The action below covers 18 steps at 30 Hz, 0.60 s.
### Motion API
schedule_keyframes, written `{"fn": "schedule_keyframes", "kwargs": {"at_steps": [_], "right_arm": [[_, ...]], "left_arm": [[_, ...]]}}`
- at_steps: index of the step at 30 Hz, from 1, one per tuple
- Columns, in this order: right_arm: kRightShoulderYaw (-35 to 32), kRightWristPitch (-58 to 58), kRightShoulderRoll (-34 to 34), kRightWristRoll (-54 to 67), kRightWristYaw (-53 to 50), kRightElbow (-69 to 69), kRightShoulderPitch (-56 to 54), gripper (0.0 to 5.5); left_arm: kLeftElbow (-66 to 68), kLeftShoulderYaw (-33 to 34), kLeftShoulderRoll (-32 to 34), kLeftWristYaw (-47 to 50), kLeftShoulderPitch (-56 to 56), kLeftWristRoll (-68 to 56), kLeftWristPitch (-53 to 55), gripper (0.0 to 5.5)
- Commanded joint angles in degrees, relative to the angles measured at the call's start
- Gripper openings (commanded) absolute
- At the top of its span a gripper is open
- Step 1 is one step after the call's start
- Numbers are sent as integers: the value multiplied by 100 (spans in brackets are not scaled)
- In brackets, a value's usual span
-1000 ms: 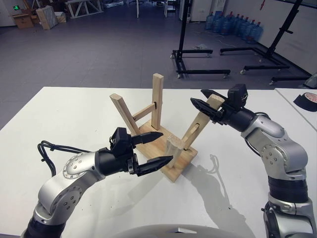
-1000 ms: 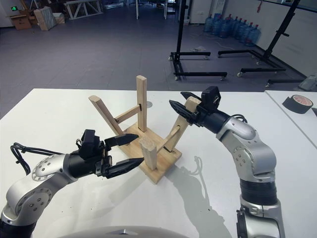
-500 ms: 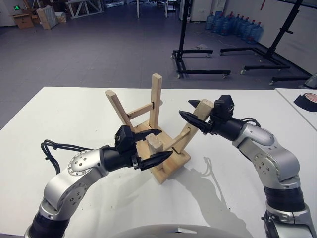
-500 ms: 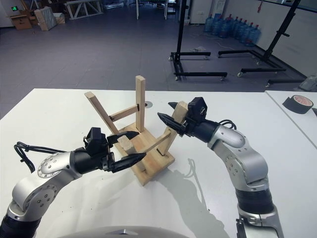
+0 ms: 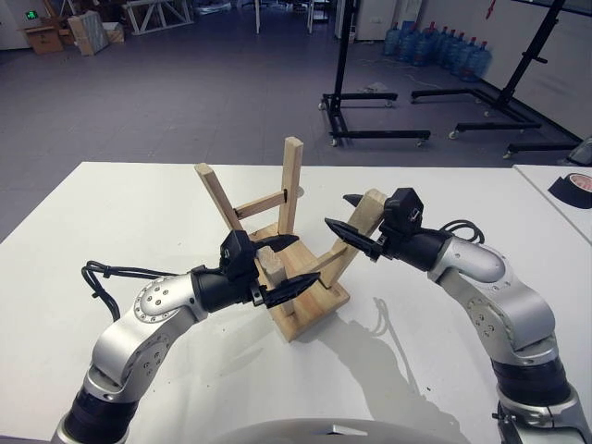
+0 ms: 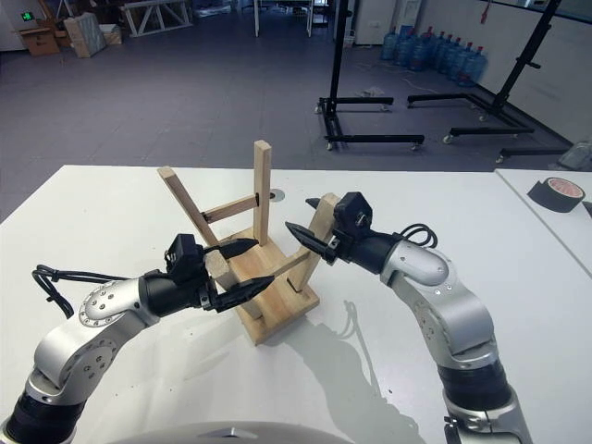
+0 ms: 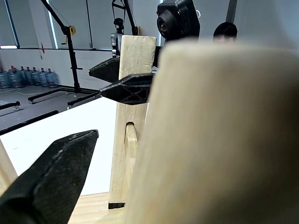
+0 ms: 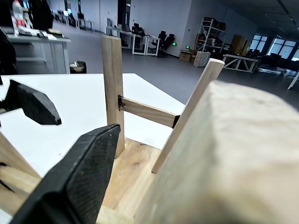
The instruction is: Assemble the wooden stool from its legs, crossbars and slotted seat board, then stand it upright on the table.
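Rigid, probably light, the upturned stool is best taken by its legs; left gripper and right gripper are spread, each astride one.

Both head views look forward and down from above the arms, standing well back: the white counter spreads across the lower frame, the upturned stool stands mid-frame, and the hall floor fills the upper part. They share nearly the whole scene, with the stool lying a little further left in the right eye view. The left wrist view sits at the left claw, very near one stool leg, and faces across the stool to the right claw. The right wrist view, equally near at its own claw, faces the opposite way. Both wrist views share the stool's legs and seat board.
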Motion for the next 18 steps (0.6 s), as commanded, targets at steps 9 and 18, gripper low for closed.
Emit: {"fn": "schedule_keyframes", "kwargs": {"at_steps": [9, 18], "right_arm": [[1013, 98, 34, 292, 799, -312, -163, 301], [1342, 699, -12, 848, 1531, -349, -449, 301]], "left_arm": [[479, -363, -2, -124, -304, 295, 84, 377], [772, -483, -21, -257, -439, 353, 28, 377]]}}
